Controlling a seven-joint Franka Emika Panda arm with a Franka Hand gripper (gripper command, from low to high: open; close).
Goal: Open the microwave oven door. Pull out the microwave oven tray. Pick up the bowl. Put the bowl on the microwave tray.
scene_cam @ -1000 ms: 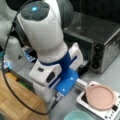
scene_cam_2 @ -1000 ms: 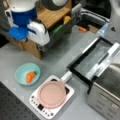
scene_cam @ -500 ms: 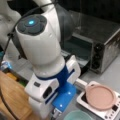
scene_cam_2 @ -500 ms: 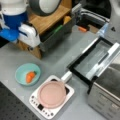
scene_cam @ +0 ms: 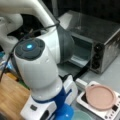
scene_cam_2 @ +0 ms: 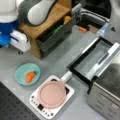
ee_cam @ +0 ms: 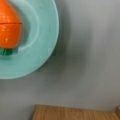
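The pale teal bowl (scene_cam_2: 22, 71) stands on the grey counter with an orange carrot (scene_cam_2: 30, 77) in it. It fills the left of the wrist view, where the bowl (ee_cam: 42, 47) rim curves around the carrot (ee_cam: 8, 27). My gripper (scene_cam_2: 20, 48) hangs at a front view's left edge, just above and left of the bowl, touching nothing. No fingers show in the wrist view. The silver microwave oven (scene_cam: 105, 40) has its door (scene_cam_2: 102, 62) folded down. The black-rimmed tray (scene_cam_2: 75, 65) sticks out of the oven (scene_cam_2: 107, 100).
A pink disc (scene_cam_2: 51, 94) lies on a white flat appliance (scene_cam_2: 37, 106) between bowl and oven; both also show in a front view, disc (scene_cam: 100, 96). A wooden crate (scene_cam_2: 47, 22) stands behind the bowl. My arm (scene_cam: 40, 65) blocks much of a front view.
My arm has swung toward a front view's left and lower, bringing the wrist nearer the bowl. Bowl, tray and door have not moved.
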